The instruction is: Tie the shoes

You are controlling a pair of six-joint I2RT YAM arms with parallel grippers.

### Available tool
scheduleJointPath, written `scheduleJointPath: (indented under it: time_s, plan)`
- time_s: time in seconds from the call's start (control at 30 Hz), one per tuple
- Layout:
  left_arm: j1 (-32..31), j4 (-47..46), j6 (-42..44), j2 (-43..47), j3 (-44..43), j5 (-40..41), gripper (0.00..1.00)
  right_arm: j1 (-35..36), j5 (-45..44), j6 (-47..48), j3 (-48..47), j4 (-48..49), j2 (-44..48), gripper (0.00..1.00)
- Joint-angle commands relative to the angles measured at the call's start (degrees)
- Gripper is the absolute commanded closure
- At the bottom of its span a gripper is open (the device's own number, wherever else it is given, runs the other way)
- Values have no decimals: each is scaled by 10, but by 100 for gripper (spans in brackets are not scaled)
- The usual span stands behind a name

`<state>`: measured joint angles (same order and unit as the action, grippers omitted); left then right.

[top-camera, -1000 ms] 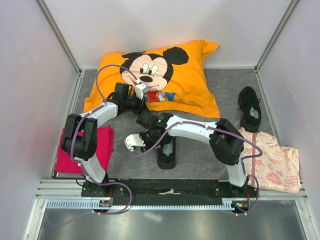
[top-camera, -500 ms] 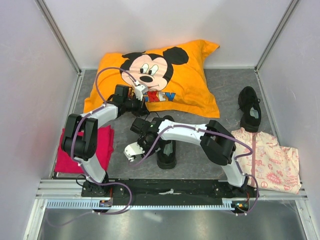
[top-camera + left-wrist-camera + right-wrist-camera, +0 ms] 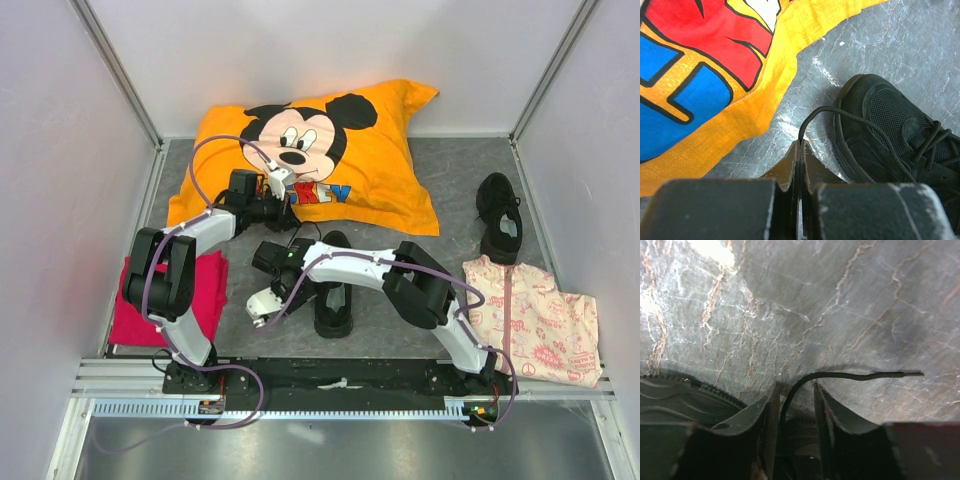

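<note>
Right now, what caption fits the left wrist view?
Left gripper shut on the lace of the shoe, beside the pillow.

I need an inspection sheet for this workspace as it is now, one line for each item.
Surface: grey marbled table.
Job's things: near shoe by the arms, laces loose; far shoe at the right, alone.
Clutter: orange pillow, red cloth, pink garment.
Claws: left claw shut on a lace; right claw open, a lace end between its fingers.
Cables: purple cables along both arms.
Surroundings: pale walls, metal frame posts.
</note>
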<state>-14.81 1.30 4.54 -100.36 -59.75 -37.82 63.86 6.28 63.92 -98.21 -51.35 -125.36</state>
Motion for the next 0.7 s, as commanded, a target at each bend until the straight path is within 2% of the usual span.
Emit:
scheduleJointPath:
  time_s: [0.0, 0.03, 0.07, 0.17, 0.37, 0.67]
  plan:
    - [1, -35, -19, 12, 9, -20, 99, 5, -41, 15, -26, -29, -35, 62]
    - [1, -35, -19, 13, 10, -22, 99, 6, -44, 16, -29, -30, -39, 65]
    - [1, -37, -20, 13, 11, -24, 98, 7, -42, 14, -37, -31, -42, 76]
    - [1, -39, -18, 15, 14, -29, 99, 10, -20, 2, -70, -36, -46, 100]
    - [1, -24, -7, 16, -5, -37, 98, 10, 21, -54, -133, -58, -21, 100]
    - [7, 68, 36, 74, -19, -41, 98, -19, 44, -120, -70, -70, 120, 100]
